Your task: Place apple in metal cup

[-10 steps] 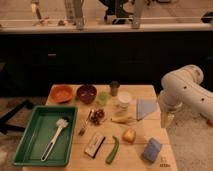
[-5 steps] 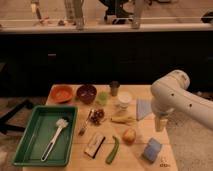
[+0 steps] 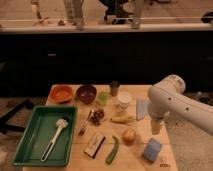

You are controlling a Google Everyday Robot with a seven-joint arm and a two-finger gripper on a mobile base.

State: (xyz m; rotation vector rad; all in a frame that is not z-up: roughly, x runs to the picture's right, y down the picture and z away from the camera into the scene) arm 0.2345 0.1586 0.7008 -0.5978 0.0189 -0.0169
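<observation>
Far left of the worktop [image 3: 132, 161] there's a green tray [image 3: 30, 145] with a dish brush [image 3: 55, 136] lying in it, parked out of the way. Behind it along the back are an orange bowl [image 3: 62, 92] and a dark red bowl [image 3: 86, 92]. Next comes a small green cup [image 3: 103, 97], and beside it the metal cup [image 3: 114, 88], upright with its mouth up, so it should take a drop from above. The white cup [image 3: 124, 99] stands just beside it, which I'd guess makes that drop a bit tight.

Nearer the front there's a packet [image 3: 95, 145] (can't read any label on it), a long green vegetable [image 3: 112, 150] and a banana [image 3: 122, 119]. The apple [image 3: 129, 135] sits loose on the wood, well apart from the metal cup.

On the right the gripper [image 3: 156, 129] hangs pointing down, high above the table, well to the right of the apple. Its jaws are wide and there's nothing in them, but it isn't lined up for the pick yet. A blue sponge [image 3: 152, 149] lies just in front of it.
</observation>
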